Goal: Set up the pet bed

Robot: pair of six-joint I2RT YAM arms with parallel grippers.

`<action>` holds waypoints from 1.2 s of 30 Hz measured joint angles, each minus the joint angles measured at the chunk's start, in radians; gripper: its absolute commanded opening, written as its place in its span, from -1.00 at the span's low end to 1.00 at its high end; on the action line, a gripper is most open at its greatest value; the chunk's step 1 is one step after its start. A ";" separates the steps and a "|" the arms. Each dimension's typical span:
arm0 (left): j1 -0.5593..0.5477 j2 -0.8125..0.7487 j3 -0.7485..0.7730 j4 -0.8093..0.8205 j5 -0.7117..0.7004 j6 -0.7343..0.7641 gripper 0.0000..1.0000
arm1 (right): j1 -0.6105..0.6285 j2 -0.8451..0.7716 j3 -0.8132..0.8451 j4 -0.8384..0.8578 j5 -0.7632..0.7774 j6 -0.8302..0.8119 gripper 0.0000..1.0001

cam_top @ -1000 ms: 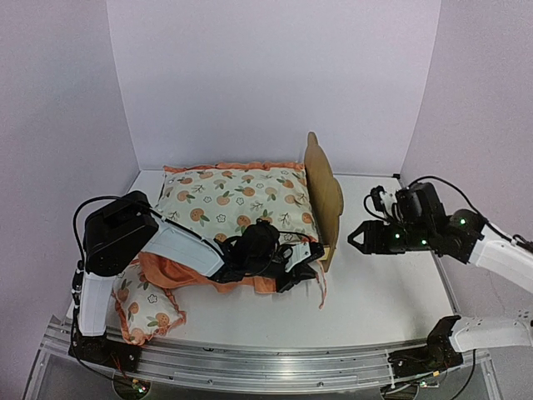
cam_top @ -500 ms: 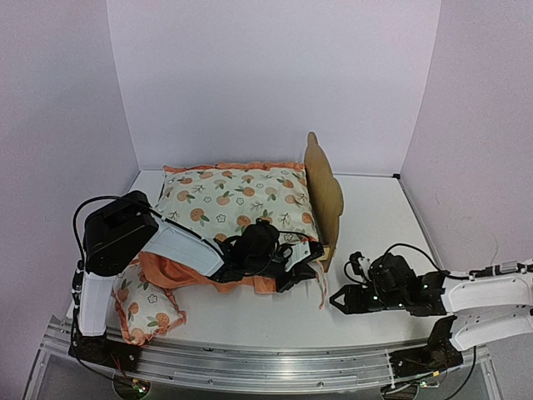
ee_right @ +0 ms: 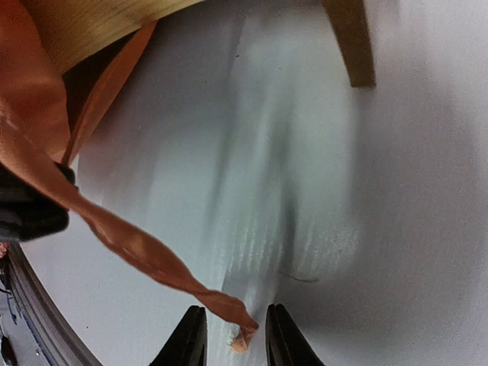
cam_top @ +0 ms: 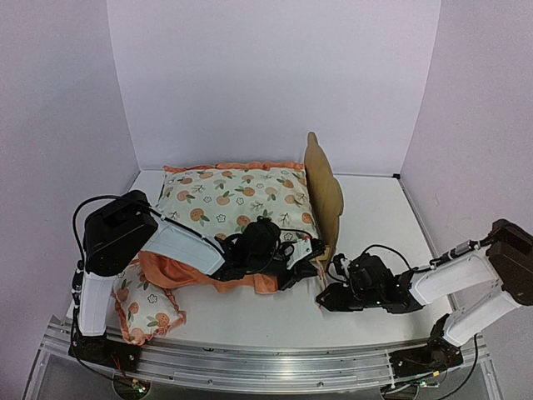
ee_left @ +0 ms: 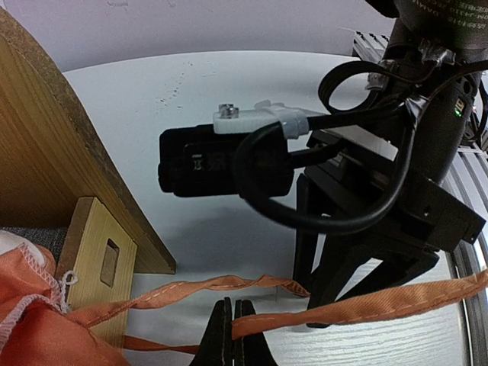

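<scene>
Left arm [cam_top: 179, 246] stretched low, left fingers [ee_left: 223, 335] pinched on the orange tie [ee_left: 366, 305]; right arm [cam_top: 441, 279] hugs the table [cam_top: 375, 217], right fingers [ee_right: 191, 339] open around its tip.

Top cam high; wrists close, share ribbon [ee_left: 396, 299].

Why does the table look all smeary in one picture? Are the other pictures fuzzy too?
Right wrist view: the white table is streaked and smeared, and the orange ribbon has soft edges. Left wrist view: sharp, with the ribbon and the wooden bed frame showing clear detail. Top external view: crisp and evenly lit, with only faint shadows.
</scene>
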 measured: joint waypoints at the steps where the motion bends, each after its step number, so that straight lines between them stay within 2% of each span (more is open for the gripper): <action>1: 0.000 0.000 0.000 -0.001 0.000 0.000 -1.00 | 0.000 0.014 0.006 0.011 -0.006 0.008 -0.77; 4: 0.000 0.000 0.000 -0.004 0.000 0.000 -1.00 | 0.000 0.041 0.018 0.030 -0.021 0.026 -0.99; 14: 0.002 0.002 0.011 -0.017 0.002 -0.018 -0.95 | -0.002 0.147 0.112 0.060 -0.243 0.084 -1.00; 18: 0.001 0.002 0.011 -0.021 0.005 -0.022 -0.64 | -0.003 0.147 0.111 0.080 -0.260 0.103 -1.00; 24: 0.001 0.002 0.013 -0.099 0.024 -0.021 0.04 | -0.002 0.148 0.111 0.106 -0.268 0.118 -1.00; 30: 0.018 -0.041 -0.018 -0.207 0.029 -0.016 0.32 | -0.006 0.148 0.080 0.127 -0.254 0.145 -1.00; 36: 0.021 -0.145 -0.123 -0.236 0.045 -0.017 0.58 | -0.012 0.148 0.074 0.138 -0.249 0.161 -1.00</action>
